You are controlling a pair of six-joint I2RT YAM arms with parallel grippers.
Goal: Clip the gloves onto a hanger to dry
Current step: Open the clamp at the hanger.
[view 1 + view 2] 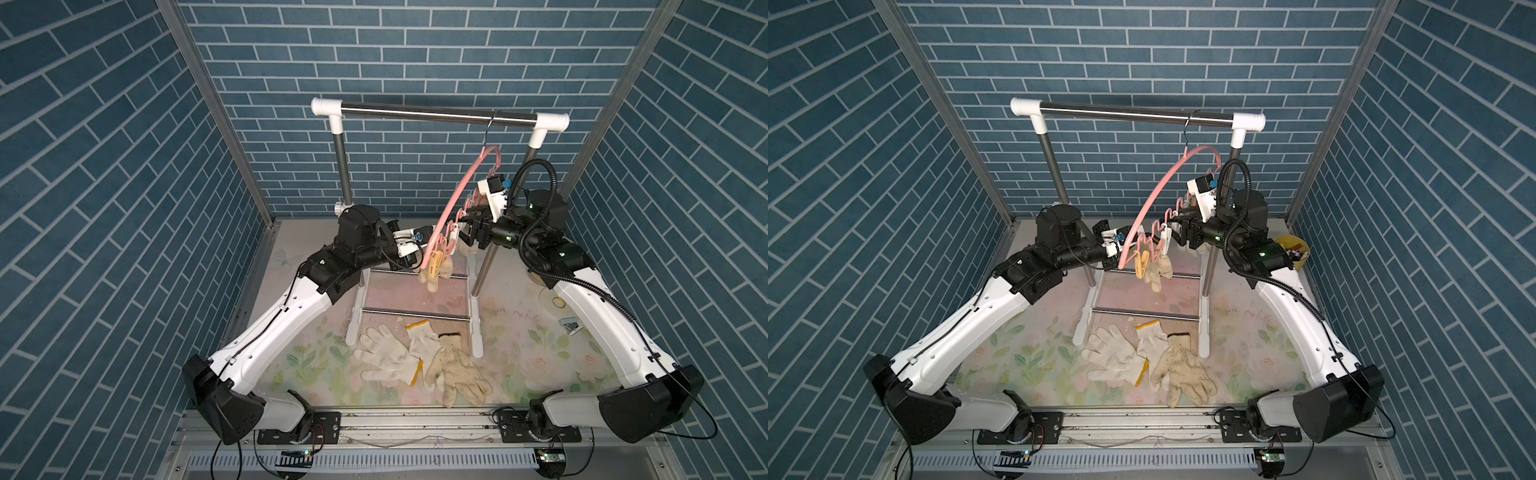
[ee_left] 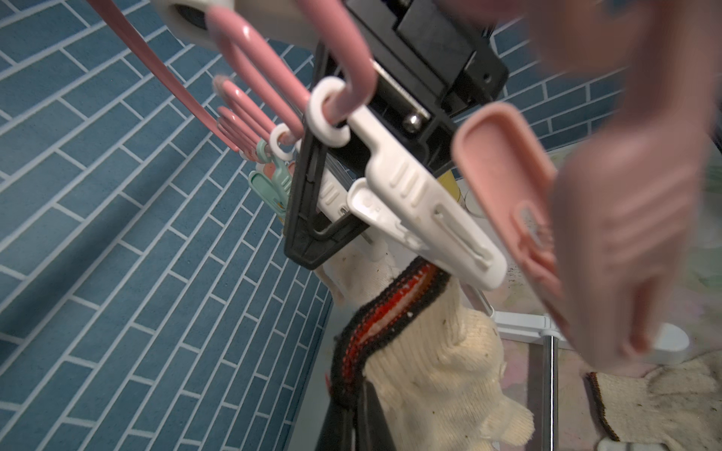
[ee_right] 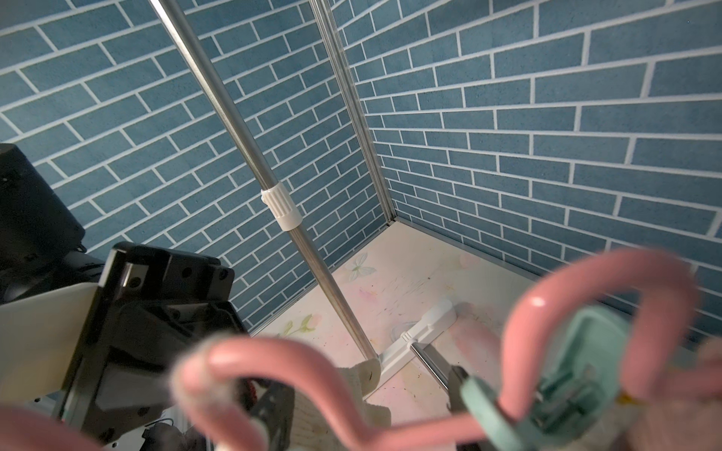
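Left wrist view has the action up close: the left hand (image 2: 357, 394) is clamped tight on the black-and-red cuff of a cream glove (image 2: 441, 351), holding that cuff right at the tip of the white clip (image 2: 422, 203) on the pink hanger (image 1: 1144, 208). Does the clip bite the cuff? Too close to call: the tip sits against the cuff edge, but the pinch itself is hidden.

The right hand (image 1: 468, 229) is there too, jaws standing apart at the clip's handle end, gripping nothing I can make out.

In both top views the hanger hangs by its hook from the rack (image 1: 436, 113), on the top bar near the post on the right arm's side, slanting down under the bar. The cream glove dangles fingers-down between the rack's posts. A second cream glove (image 1: 465, 248) shows just below the right hand, under the rack's bar. It looks hung already, though its clip is hidden.

So the score, as I judge it: one up at best, one at the clip. On the table (image 1: 299, 365) in front of the rack's feet, three lie unclipped in a touching heap: a white glove (image 1: 384, 359), a yellow-cuffed glove (image 1: 422, 340) and a stained glove (image 1: 455, 376). Most of the job is ahead.
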